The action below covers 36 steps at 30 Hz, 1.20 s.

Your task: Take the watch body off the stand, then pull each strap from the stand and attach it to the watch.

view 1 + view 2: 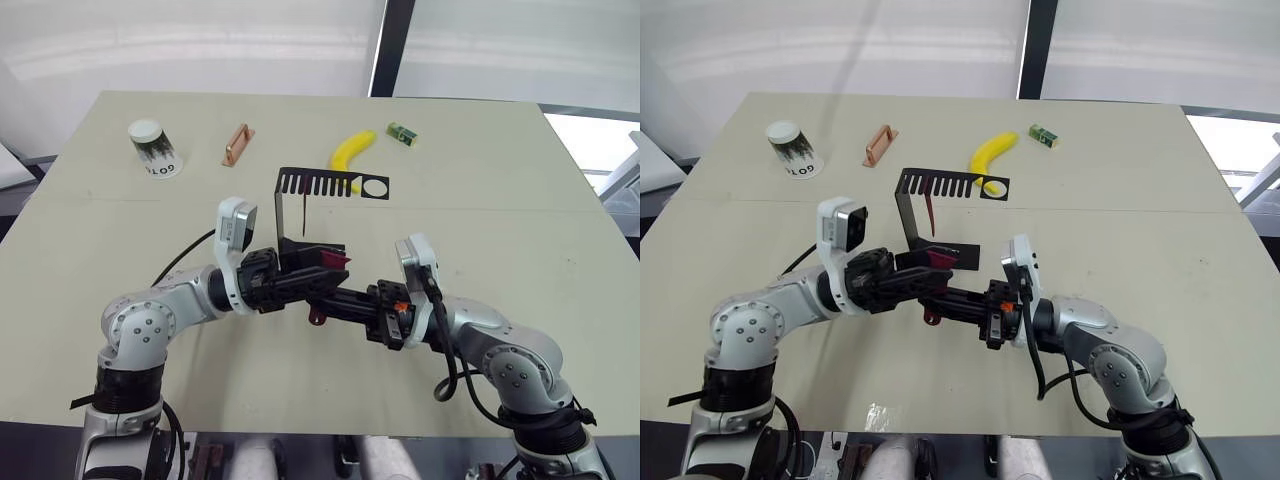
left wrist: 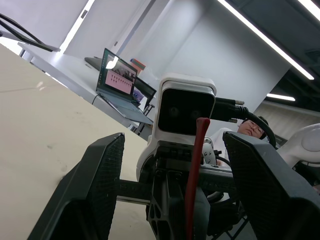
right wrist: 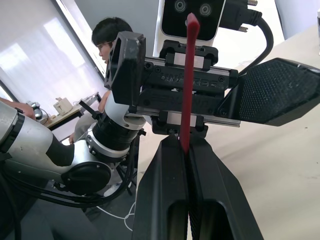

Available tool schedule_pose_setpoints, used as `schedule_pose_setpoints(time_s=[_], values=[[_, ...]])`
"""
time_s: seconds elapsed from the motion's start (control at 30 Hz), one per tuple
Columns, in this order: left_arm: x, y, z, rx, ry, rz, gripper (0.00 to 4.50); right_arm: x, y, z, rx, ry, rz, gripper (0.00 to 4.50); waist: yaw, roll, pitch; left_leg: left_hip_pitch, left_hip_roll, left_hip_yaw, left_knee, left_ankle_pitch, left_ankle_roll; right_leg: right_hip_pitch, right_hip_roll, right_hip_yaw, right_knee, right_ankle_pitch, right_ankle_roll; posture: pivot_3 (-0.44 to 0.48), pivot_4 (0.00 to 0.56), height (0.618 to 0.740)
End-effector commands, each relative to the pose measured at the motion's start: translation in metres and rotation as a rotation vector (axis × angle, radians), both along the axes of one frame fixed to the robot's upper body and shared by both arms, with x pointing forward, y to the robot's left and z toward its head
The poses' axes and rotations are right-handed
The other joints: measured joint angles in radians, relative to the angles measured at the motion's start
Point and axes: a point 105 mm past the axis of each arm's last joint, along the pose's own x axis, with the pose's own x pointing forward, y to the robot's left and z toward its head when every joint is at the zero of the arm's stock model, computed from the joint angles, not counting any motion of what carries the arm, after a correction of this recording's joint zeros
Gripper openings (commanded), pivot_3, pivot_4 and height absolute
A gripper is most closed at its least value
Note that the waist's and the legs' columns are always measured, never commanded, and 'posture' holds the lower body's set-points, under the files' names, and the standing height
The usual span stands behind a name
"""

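The black stand (image 1: 331,185) stands mid-table, its base (image 1: 958,252) just behind my grippers. One dark red strap (image 1: 929,212) hangs from its top arm. My right gripper (image 3: 186,150) is shut on the other red strap (image 3: 188,75), which stands upright between its fingers; its top end (image 1: 335,259) and bottom end (image 1: 316,319) show from the head. My left gripper (image 1: 333,272) is open and faces the right gripper (image 1: 325,300), with one finger (image 2: 95,185) on each side of the strap (image 2: 196,170) and not touching it. The watch body is hidden.
At the far side of the table are a paper cup (image 1: 152,146), a copper-coloured handle (image 1: 237,145), a banana (image 1: 352,150) and a small green box (image 1: 402,134). A person (image 3: 107,35) sits beyond the table, and a laptop (image 2: 120,80) is on another desk.
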Motion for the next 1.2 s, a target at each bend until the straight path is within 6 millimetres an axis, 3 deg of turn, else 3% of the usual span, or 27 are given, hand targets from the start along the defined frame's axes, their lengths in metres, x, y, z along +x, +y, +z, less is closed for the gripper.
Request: schedule_pose_setpoints(time_s=[0.03,0.2,0.3,0.47,1.0,1.1,1.2], values=[[-0.006,0.000,0.008,-0.025,-0.038,-0.011,3.39,-0.005,0.000,0.007,0.026,-0.033,0.011,0.00,0.000,0.000,0.000,0.000,0.000,0.000,0.000,0.000,0.000,0.000,0.000,0.000,0.000,0.000,0.000,0.000,0.150,0.729],[-0.006,0.001,0.007,-0.022,-0.038,-0.006,3.39,-0.007,0.001,0.006,0.029,-0.029,0.011,0.00,0.000,0.000,0.000,0.000,0.000,0.000,0.000,0.000,0.000,0.000,0.000,0.000,0.000,0.000,0.000,0.000,0.150,0.729],[-0.007,0.001,0.006,-0.020,-0.038,-0.006,2.60,-0.007,0.001,0.006,0.032,-0.028,0.011,0.00,0.000,0.000,0.000,0.000,0.000,0.000,0.000,0.000,0.000,0.000,0.000,0.000,0.000,0.000,0.000,0.000,0.150,0.729],[-0.008,0.001,0.004,-0.013,-0.034,-0.016,0.12,-0.007,0.001,0.006,0.033,-0.030,0.008,0.00,0.000,0.000,0.000,0.000,0.000,0.000,0.000,0.000,0.000,0.000,0.000,0.000,0.000,0.000,0.000,0.000,0.150,0.729],[-0.008,0.002,0.014,-0.066,-0.080,-0.004,0.05,-0.007,-0.002,-0.001,-0.010,-0.044,-0.008,0.00,0.000,0.000,0.000,0.000,0.000,0.000,0.000,0.000,0.000,0.000,0.000,0.000,0.000,0.000,0.000,0.000,0.150,0.729],[-0.007,0.004,0.018,-0.069,-0.124,0.020,0.00,-0.003,-0.010,0.000,-0.036,-0.054,-0.050,0.88,0.001,0.000,0.000,0.000,0.000,0.000,0.000,0.000,0.000,0.000,0.000,0.000,0.000,0.000,0.000,0.000,0.150,0.729],[-0.004,0.009,0.018,-0.047,-0.177,0.060,0.00,-0.001,-0.027,-0.001,-0.071,-0.071,-0.108,2.32,0.002,0.000,0.000,-0.001,0.000,0.000,0.000,0.000,0.000,0.000,0.000,0.000,-0.001,0.000,0.000,0.000,0.150,0.729]])
